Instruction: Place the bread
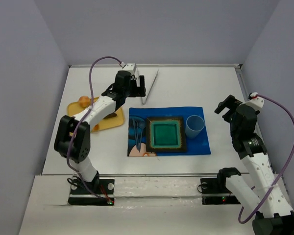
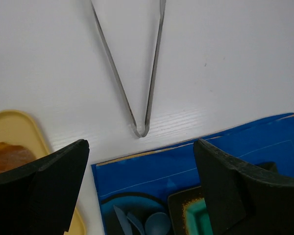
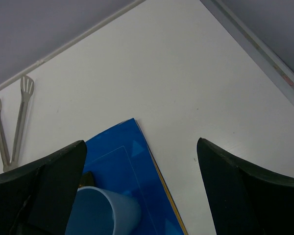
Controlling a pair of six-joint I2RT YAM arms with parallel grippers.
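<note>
Two arms work over a white tabletop (image 1: 201,88), seen from the near edge.

Left arm: it reaches forward across a yellow tray (image 1: 115,122) on the left side of the tabletop. The left end effector (image 2: 141,152) is released, its fingers spread wide with nothing between them. In the wrist view, the hinged end of a pair of metal tongs (image 1: 149,88) shows in the gap between the fingers, beyond them. The tongs lie flat, hinge toward the arms and both blades fanning out toward the far edge.

Right arm: it is raised on the right side. The right end effector (image 3: 141,147) is likewise released and empty, held off the right side of a blue placemat (image 1: 198,147) near its far corner.

Bread: both pieces rest on the tray. An orange-tan roll (image 1: 83,101) sits at the tray's far left corner, in plain sight. A darker golden-brown piece (image 2: 7,156) lies nearer the tray's middle. From above it is largely covered by the left arm, and the wrist view cuts it at the frame edge, so its shape cannot be made out.

Placemat: it carries a square teal plate (image 1: 182,134) with a brown rim at its centre. A pale blue cup (image 1: 194,126) stands just to the plate's right, and blue plastic cutlery (image 1: 138,131) lies to its left.
</note>
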